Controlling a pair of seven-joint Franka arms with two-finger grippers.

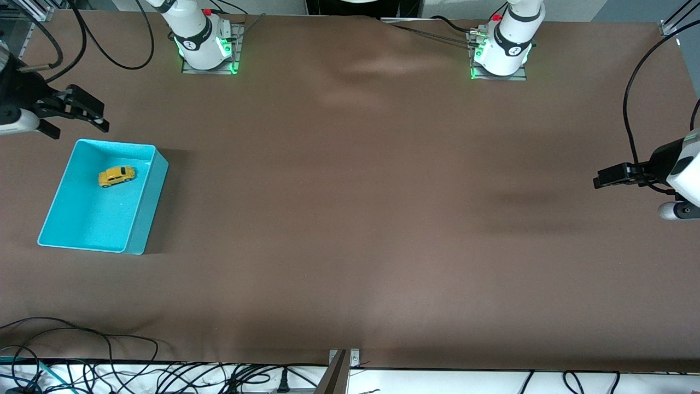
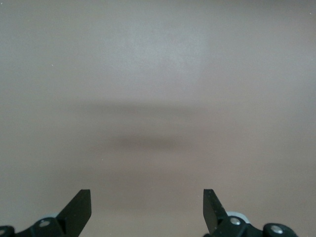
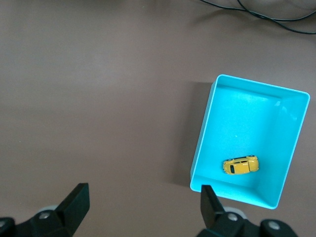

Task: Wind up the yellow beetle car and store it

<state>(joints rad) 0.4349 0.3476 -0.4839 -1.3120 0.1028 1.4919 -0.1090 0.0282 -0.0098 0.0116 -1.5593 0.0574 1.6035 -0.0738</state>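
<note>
The yellow beetle car (image 1: 116, 176) (image 3: 240, 165) sits on its wheels inside the turquoise bin (image 1: 139, 205) (image 3: 204, 138), on the bin floor in the half farther from the front camera, apart from the walls. Nothing touches it. The bin is otherwise bare and rests flat on the brown worktop (image 1: 350, 219), close to the edge at the right arm's end.

The right gripper (image 1: 82, 112) (image 3: 143, 207) hangs in the air just off the bin's corner that lies farthest from the front camera, by the worktop's edge at the right arm's end. Its fingers are spread wide and hold nothing; its wrist view looks down on the bin and the car.

The left gripper (image 1: 607, 179) (image 2: 147, 210) hovers over bare worktop near the edge at the left arm's end, well apart from the bin. Its fingers are also spread and hold nothing, with only cloth and a faint shadow under them.

Black cables (image 1: 109, 372) lie along the worktop's edge nearest the front camera.
</note>
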